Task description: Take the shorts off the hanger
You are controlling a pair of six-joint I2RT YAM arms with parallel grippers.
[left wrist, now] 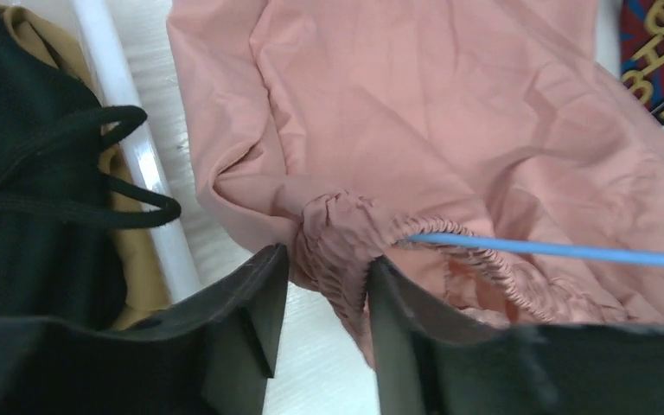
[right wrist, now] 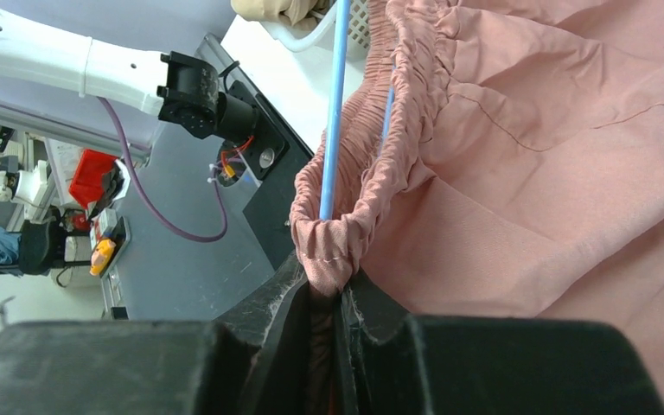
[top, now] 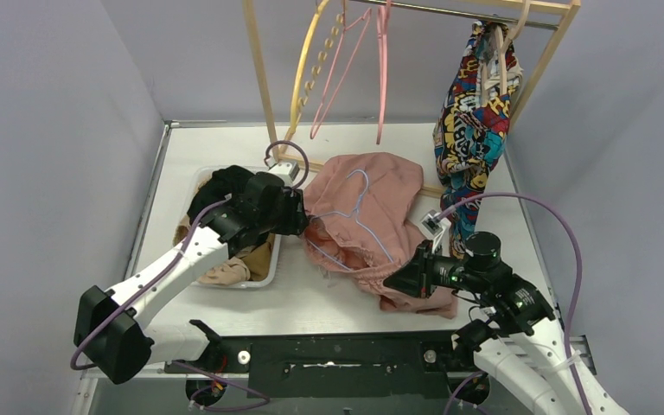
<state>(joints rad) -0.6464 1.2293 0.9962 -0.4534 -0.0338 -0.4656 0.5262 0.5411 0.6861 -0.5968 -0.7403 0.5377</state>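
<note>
Dusty pink shorts (top: 372, 194) lie spread on the table with a thin blue wire hanger (top: 359, 186) still through the waist. My left gripper (top: 301, 216) is at their left edge; its jaws (left wrist: 327, 259) pinch the gathered elastic waistband of the pink shorts (left wrist: 441, 104), with the hanger wire (left wrist: 571, 252) coming out just to the right. My right gripper (top: 398, 278) is at the near right edge, shut (right wrist: 335, 290) on the waistband of the pink shorts (right wrist: 553, 156) beside the hanger wire (right wrist: 337, 104).
A white tray (top: 197, 175) at the left holds black shorts (top: 225, 186) and beige shorts (top: 225, 272). A wooden rack (top: 259, 69) at the back carries a yellow hanger (top: 304, 69), pink hangers (top: 346, 60) and a comic-print garment (top: 471, 112).
</note>
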